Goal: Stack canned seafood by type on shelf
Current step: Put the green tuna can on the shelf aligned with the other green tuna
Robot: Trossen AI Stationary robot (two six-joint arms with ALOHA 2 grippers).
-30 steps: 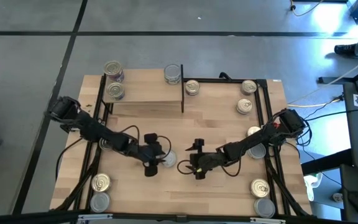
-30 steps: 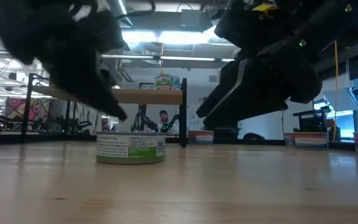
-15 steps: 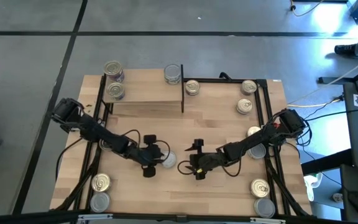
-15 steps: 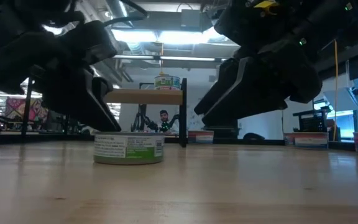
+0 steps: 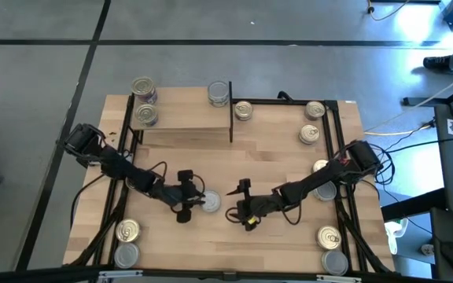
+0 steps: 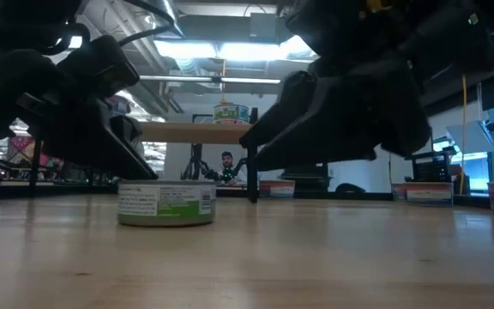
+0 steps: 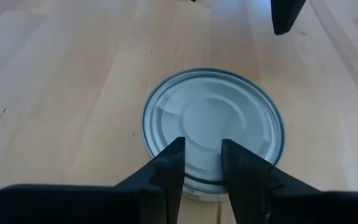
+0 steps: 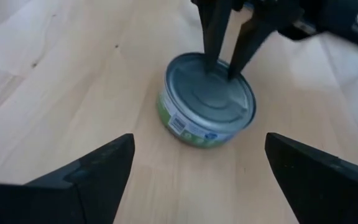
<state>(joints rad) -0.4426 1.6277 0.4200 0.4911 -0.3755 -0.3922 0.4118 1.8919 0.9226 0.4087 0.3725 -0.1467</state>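
1. At the near left corner of the table, two tins are sitting untouched, and two more are waiting at the near right corner.
2. Mid-table, the left gripper is hovering over a silver-topped tin, its fingers standing narrow, tips over the lid's edge and not around the tin's wall.
3. Just right of it, the right gripper is facing the same tin with its jaws spread wide, holding nothing.
4. Risk, as I judge it: narrow fingers pressing on the lid could be shoving or tipping the tin rather than gripping it, and the right gripper could be colliding with the left, both crowding one tin.
5. Farther off, the shelf at the far left is carrying three stacks of tins; other tins are lying along the far and right edges.
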